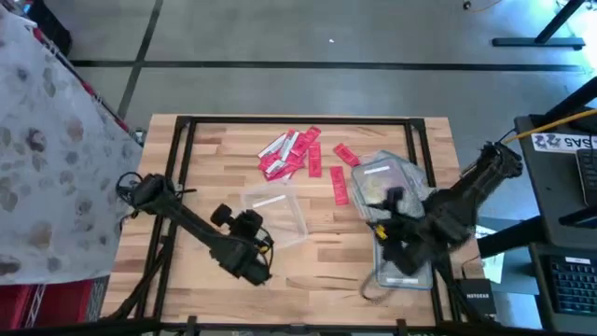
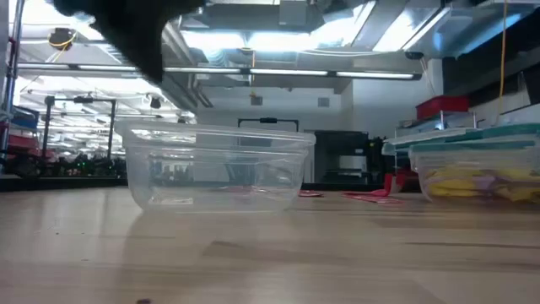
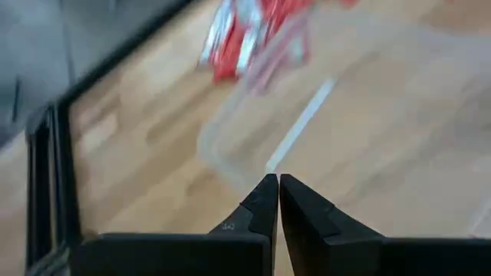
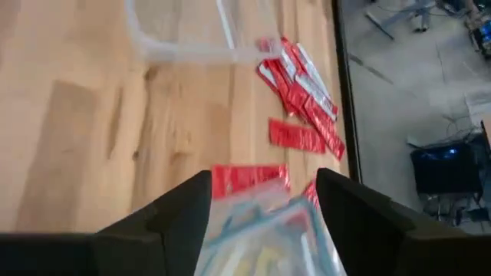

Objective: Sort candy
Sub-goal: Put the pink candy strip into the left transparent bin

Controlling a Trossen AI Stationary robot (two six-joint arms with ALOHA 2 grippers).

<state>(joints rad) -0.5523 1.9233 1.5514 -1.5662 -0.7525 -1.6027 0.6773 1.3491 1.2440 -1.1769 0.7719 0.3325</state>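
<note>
Left end effector pinched together over clear tub; right end effector spread at edge of lidded tub, near glossy red candy (flat wrappers).

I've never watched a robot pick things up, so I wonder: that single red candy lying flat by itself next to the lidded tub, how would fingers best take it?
Probably from straight above, pinching the lone red candy across its narrow width near the middle. It lies flat on the table, long and thin, with bare wood along its long sides for fingertips. The open right gripper is nearest.
</note>
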